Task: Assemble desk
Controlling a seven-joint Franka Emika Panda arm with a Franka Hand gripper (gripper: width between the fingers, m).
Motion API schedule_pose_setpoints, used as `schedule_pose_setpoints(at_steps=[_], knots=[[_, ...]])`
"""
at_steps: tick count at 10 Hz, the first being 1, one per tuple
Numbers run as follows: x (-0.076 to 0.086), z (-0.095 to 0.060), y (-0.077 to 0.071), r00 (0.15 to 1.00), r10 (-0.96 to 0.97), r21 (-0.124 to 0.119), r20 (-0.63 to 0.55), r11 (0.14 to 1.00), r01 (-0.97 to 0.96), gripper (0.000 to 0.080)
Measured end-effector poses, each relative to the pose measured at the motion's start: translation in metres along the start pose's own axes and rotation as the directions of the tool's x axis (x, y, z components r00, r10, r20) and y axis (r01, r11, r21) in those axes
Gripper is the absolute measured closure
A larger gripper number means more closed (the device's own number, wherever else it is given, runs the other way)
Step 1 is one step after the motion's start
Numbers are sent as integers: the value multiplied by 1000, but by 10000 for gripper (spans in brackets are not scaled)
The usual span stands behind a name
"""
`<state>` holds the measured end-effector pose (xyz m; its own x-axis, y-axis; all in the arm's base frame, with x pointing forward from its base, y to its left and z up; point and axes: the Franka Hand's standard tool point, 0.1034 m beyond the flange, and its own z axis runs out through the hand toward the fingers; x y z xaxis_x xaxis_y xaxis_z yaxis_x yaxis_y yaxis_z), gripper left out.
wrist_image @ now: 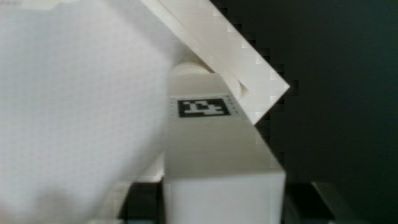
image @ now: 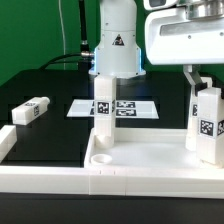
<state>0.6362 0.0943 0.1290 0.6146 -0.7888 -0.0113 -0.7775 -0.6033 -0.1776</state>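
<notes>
Gripping a white plastic block leg [image: 208,125] by its upper end, the pincer [image: 205,84] is drawn narrow, with its dark fingers [image: 189,76] against the leg's sides. That leg hangs upright at the exterior view's right end of the white plastic tray-like rectangular tabletop [image: 150,178]. Its lower end is down inside the raised rim, but the pictures do not show whether it touches the tray floor.

The wrist view looks down the held leg. A small black-and-white square tag [wrist_image: 205,107] faces the camera, a dark finger shows on either side, and the pale tabletop with its slanting rim lies beyond.

A second white block leg [image: 103,112] stands upright in the tabletop's corner at the exterior view's left, also tagged. A third white block leg [image: 30,110] lies on its side on the black surface [image: 60,130], well apart from the tabletop towards the exterior view's left.

The marker board [image: 130,108] lies flat on the surface behind the tabletop, partly hidden by the second leg. A long white border rail [image: 40,180] runs along the near edge, touching the tabletop's left end.
</notes>
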Motion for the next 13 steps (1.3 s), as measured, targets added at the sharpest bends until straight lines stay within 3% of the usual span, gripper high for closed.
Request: schedule_pose_setpoints(at_steps=[3, 4, 5, 8, 11, 13], knots=[[0, 1, 1, 999, 42, -2, -1, 999, -42, 507], [0, 1, 1, 1000, 20, -6, -1, 1000, -20, 305], [-3, 3, 1, 1000, 9, -15, 5, 1000, -9, 179], [-9, 8, 0, 965, -264, -38, 3, 964, 264, 152], [-11, 10, -1, 884, -467, -44, 10, 883, 467, 150], [-11, 10, -1, 761, -649, -75, 13, 758, 648, 150]])
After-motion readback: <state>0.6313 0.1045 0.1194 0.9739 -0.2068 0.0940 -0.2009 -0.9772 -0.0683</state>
